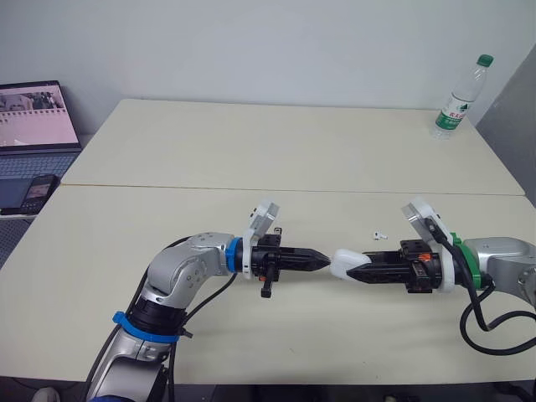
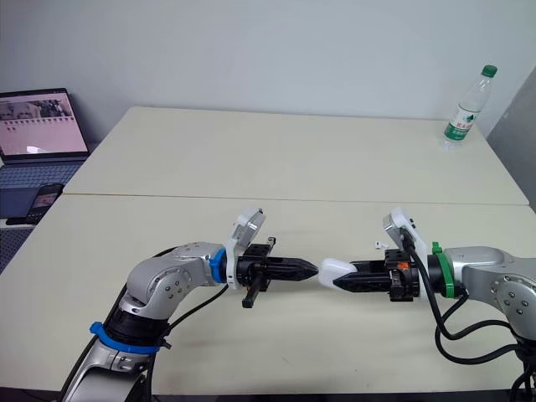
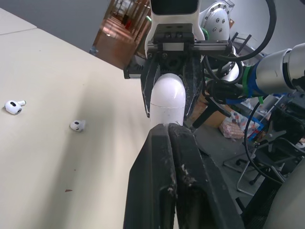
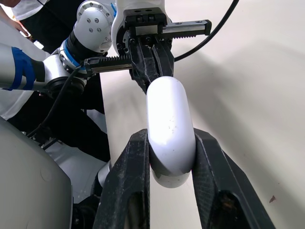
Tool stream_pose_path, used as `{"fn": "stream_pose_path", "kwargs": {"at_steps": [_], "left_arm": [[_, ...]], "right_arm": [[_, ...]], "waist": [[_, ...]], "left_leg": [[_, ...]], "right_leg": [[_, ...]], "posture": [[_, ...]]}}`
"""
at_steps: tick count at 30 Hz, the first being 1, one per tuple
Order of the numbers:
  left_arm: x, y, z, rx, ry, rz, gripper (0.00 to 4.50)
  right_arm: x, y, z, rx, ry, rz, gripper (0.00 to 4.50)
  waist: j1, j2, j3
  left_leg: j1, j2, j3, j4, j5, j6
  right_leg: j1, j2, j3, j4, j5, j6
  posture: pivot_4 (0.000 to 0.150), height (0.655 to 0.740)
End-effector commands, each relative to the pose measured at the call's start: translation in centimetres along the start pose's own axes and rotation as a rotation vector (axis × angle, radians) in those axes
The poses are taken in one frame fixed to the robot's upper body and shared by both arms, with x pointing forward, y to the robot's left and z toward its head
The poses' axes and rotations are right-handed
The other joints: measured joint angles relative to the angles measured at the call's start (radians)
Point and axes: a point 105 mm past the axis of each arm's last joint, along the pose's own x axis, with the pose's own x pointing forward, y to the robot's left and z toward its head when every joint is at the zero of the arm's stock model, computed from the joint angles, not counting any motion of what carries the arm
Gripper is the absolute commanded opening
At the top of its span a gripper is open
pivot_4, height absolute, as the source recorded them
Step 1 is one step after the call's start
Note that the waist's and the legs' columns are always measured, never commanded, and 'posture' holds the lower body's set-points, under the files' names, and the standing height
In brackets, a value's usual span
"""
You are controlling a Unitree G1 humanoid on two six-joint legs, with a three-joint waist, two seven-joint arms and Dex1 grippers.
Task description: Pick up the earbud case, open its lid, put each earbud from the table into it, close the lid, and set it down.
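The earbud case is pinched between the two fingers of the right gripper and held above the table, near its front edge. The case lid is seen closed. The fingers of the left gripper are pressed together, nothing is held between them, and their tips are set against the free end of the case. The two arms are pointed at each other, tip to tip. Two earbuds are seen lying on the table, a little apart from each other, near the right gripper. A bottle is stood at the far right corner. A laptop and a phone are placed off to the left.
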Motion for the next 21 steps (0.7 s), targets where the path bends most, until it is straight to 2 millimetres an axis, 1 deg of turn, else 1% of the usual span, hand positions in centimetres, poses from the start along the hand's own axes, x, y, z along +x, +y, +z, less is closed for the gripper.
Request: {"fn": "stream_pose_path", "kwargs": {"at_steps": [1, 3, 12, 15, 17, 21], "left_arm": [[1.07, -0.54, 0.31, 0.036, 0.008, -0.033, 1.25], [1.08, -0.68, 0.35, 0.031, 0.005, -0.047, 1.89], [1.22, -0.79, 0.41, 0.025, -0.003, -0.062, 1.89], [1.17, -0.77, 0.46, 0.026, -0.005, -0.063, 1.33], [1.18, -0.74, 0.48, 0.026, -0.007, -0.063, 0.73], [1.20, -0.74, 0.51, 0.025, -0.010, -0.065, 0.70]], "right_arm": [[0.19, 0.98, 1.15, -0.067, -0.019, 0.036, 0.78], [0.23, 1.05, 1.18, -0.071, -0.018, 0.039, 0.78], [0.48, 1.51, 1.49, -0.088, -0.015, 0.060, 0.78], [0.45, 1.46, 1.44, -0.086, -0.013, 0.056, 0.78], [0.46, 1.42, 1.45, -0.086, -0.015, 0.055, 0.78], [0.52, 1.44, 1.44, -0.085, -0.017, 0.056, 0.78]], "waist": [[0.000, 0.000, 0.000], [0.001, 0.000, 0.000], [0.001, 0.000, 0.000], [0.001, 0.000, 0.000], [0.001, 0.000, 0.000], [0.001, 0.000, 0.000]], "left_leg": [[0.000, 0.000, 0.000, 0.000, 0.000, 0.000], [0.000, 0.000, 0.000, 0.000, 0.000, 0.000], [0.000, 0.000, 0.000, 0.000, 0.000, 0.000], [0.000, 0.000, 0.000, 0.000, 0.000, 0.000], [0.000, 0.000, 0.000, 0.000, 0.000, 0.000], [0.000, 0.000, 0.000, 0.000, 0.000, 0.000]], "right_leg": [[0.000, 0.000, 0.000, 0.000, 0.000, 0.000], [0.000, 0.000, 0.000, 0.000, 0.000, 0.000], [0.000, 0.000, 0.000, 0.000, 0.000, 0.000], [0.000, 0.000, 0.000, 0.000, 0.000, 0.000], [0.000, 0.000, 0.000, 0.000, 0.000, -0.001], [0.000, 0.000, 0.000, 0.000, 0.000, -0.001]], "posture": [[0.150, 0.7362], [0.150, 0.7362], [0.150, 0.7362], [0.150, 0.7362], [0.150, 0.7362], [0.150, 0.7362]]}}
